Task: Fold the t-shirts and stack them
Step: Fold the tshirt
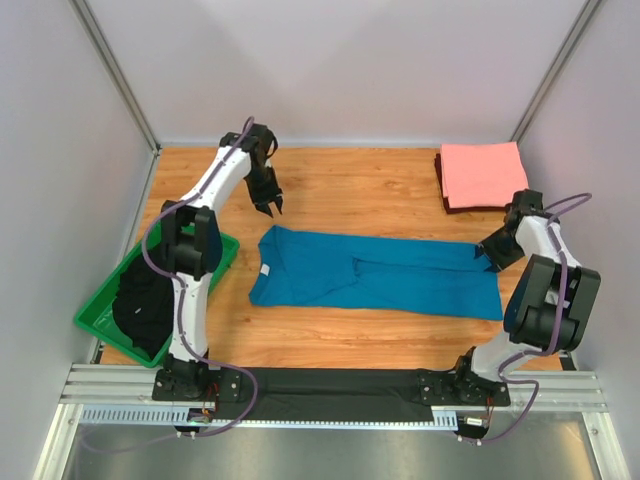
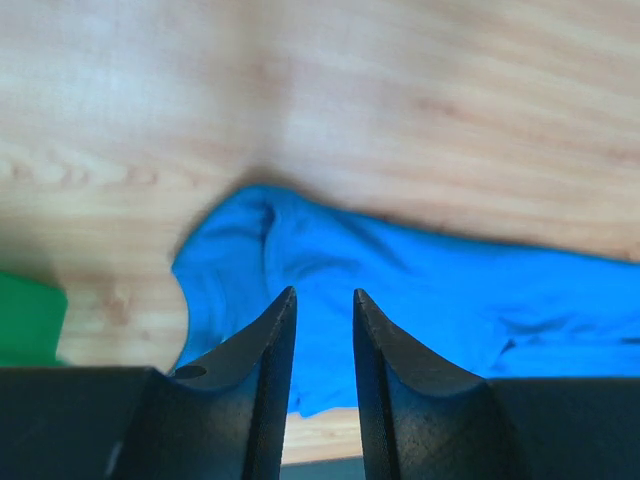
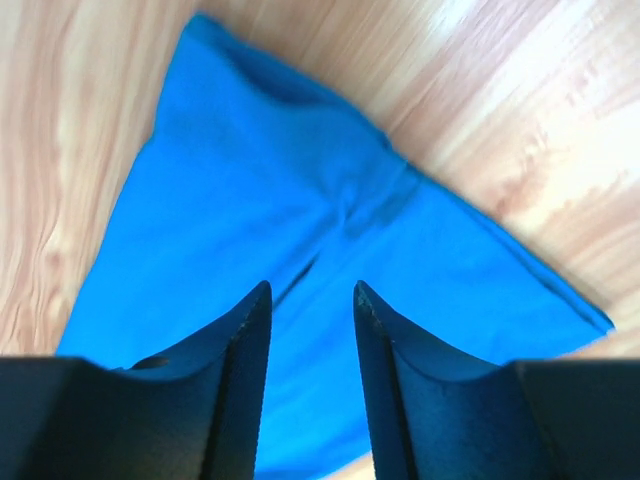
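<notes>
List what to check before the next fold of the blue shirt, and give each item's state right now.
1. The blue shirt lies spread out in a long strip, collar toward the left arm: ok.
2. The cloth is smooth: not ok, a crease shows near its middle.
3. The left pincer is open and empty, just on the far side of the collar end: ok.
4. The right pincer is open over the hem end, with nothing between its fingers: ok.
5. The right pincer has clearance above the cloth: cannot tell.
6. The pink shirt is folded at the far right, with its top free for stacking: ok.
</notes>
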You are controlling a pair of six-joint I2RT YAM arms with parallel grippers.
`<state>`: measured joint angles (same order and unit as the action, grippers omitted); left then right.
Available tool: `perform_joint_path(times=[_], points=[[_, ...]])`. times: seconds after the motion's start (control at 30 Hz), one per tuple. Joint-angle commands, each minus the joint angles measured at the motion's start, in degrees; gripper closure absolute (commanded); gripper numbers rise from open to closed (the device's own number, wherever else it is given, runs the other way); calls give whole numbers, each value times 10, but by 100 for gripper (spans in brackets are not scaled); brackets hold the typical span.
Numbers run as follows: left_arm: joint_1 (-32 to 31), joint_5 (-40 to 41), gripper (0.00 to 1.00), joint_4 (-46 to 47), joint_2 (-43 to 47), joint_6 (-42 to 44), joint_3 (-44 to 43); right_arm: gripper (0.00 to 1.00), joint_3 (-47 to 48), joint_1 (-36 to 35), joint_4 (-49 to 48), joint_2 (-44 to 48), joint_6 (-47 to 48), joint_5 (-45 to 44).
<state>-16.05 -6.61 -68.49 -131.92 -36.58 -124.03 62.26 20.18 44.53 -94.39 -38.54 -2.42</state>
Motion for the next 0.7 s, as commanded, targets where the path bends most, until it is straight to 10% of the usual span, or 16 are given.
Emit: perform_joint_path(times=[0.0, 0.37, 0.67], points=[[-13, -26, 64, -7, 106, 19, 79, 57, -5, -22, 42, 72, 36, 37], [-157, -15, 72, 97, 267, -60, 387, 28, -19, -156, 106, 254, 18, 88], [-168, 54, 74, 26, 100, -39, 278, 18, 3, -165, 170, 358, 22, 78]])
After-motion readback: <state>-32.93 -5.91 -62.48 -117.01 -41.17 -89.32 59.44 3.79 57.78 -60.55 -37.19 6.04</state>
